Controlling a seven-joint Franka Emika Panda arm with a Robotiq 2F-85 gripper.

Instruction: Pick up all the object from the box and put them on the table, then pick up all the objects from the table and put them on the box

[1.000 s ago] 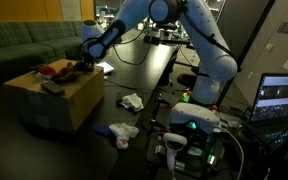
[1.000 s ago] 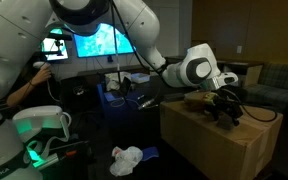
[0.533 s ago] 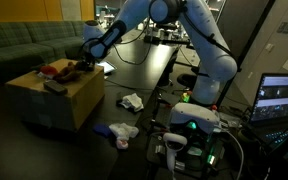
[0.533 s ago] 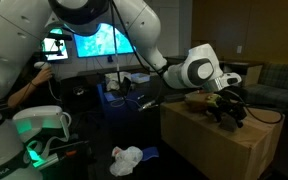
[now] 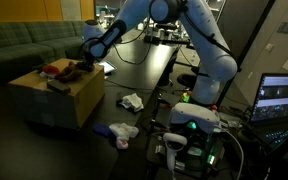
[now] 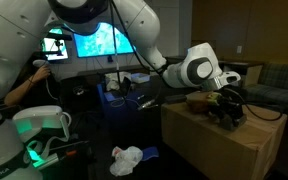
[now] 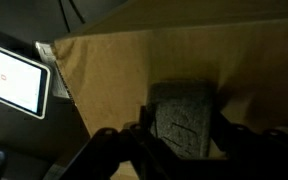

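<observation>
The tan box (image 5: 59, 105) (image 6: 224, 145) stands beside the black table (image 5: 156, 72). My gripper (image 5: 81, 68) (image 6: 227, 108) (image 7: 182, 135) is down on the box top. In the wrist view a dark blocky item (image 7: 184, 115) lies on the cardboard (image 7: 134, 65) between my fingers (image 7: 134, 142). Both fingers are closing on its sides. A red item (image 5: 56, 69) and another dark item (image 5: 55, 86) also rest on the box. A white cloth (image 5: 132, 101) (image 6: 127, 158) and a blue cloth (image 5: 119, 131) lie lower down, off the box.
A lit tablet (image 7: 14, 75) lies past the box edge in the wrist view. Monitors (image 6: 99, 42) glow behind, and a laptop (image 5: 282, 98) sits at the right. The robot base (image 5: 199, 125) and cables crowd the near side. A green sofa (image 5: 24, 45) runs behind the box.
The arm has stayed over the box top. The fingers have drawn in on the dark blocky item.
</observation>
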